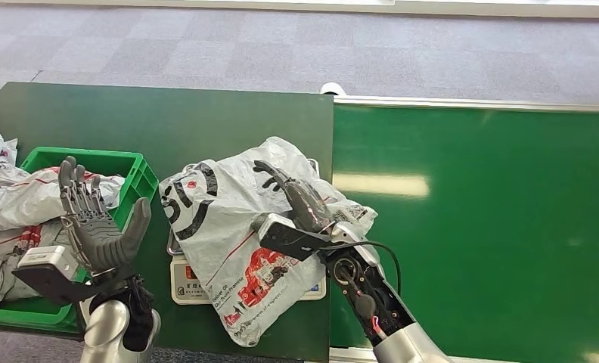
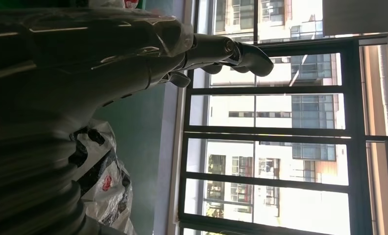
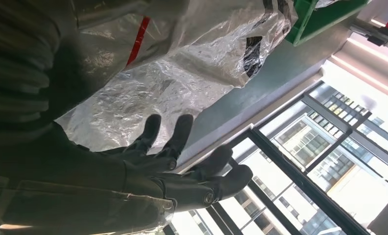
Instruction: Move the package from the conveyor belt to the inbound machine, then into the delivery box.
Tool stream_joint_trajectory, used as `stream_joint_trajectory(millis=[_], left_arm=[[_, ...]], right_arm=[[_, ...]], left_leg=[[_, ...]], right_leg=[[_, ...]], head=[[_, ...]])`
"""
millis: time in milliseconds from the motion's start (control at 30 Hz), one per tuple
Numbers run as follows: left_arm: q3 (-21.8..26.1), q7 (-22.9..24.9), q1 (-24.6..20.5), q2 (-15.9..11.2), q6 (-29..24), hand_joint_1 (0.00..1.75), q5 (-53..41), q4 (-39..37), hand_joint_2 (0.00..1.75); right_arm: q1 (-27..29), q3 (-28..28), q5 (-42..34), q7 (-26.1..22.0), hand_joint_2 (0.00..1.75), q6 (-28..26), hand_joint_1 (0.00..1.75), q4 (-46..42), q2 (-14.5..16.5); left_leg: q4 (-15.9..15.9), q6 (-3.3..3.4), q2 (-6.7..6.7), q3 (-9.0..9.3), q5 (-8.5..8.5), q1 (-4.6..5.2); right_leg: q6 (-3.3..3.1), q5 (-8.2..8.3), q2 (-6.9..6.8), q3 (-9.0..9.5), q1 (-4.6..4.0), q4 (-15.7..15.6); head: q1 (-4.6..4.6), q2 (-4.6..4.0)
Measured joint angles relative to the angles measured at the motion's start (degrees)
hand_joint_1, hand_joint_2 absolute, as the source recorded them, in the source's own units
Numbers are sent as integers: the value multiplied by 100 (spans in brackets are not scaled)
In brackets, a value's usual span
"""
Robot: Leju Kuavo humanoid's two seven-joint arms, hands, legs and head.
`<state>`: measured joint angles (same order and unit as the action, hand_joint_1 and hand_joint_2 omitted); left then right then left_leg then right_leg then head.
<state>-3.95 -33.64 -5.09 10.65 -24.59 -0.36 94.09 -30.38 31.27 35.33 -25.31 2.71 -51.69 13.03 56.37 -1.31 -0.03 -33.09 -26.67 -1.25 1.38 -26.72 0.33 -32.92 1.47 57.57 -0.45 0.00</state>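
Package (image 1: 228,234), a white plastic mailer bag with black lettering and a red printed panel too crumpled to read, lies on the inbound machine (image 1: 184,286), a small white scale near the dark green table's (image 1: 168,121) front edge, hiding most of it. The right hand (image 1: 300,200) is held raised over the bag with fingers spread, gripping nothing. The left hand (image 1: 96,223) stands raised and released, holding nothing, over the green delivery box (image 1: 130,178) at the table's left end, whose stuffed bags are cut off at the frame. The conveyor belt (image 1: 478,227) lies alongside.

Silver arms — dark grey hands (image 1: 100,219), black cable looping at the right wrist.
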Motion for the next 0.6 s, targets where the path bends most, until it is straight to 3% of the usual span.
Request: stream_joint_trajectory(millis=[400, 600], left_arm=[[23, 92, -23, 30, 257, 0, -194, -19, 175], [-263, 231, 36, 27, 580, 0, -624, -11, 175]], right_arm=[[126, -56, -460, -105, 175, -13, 0, -73, 0], [615, -354, -711, -246, 175, -1106, 0, -1135, 0]], left_leg=[[0, 0, 0, 1, 0, 0], [1, 0, 5, -2, -2, 1]], right_leg=[[0, 0, 0, -2, 0, 0], [0, 0, 5, -5, 1, -1]], head=[[-1, 0], [0, 0]])
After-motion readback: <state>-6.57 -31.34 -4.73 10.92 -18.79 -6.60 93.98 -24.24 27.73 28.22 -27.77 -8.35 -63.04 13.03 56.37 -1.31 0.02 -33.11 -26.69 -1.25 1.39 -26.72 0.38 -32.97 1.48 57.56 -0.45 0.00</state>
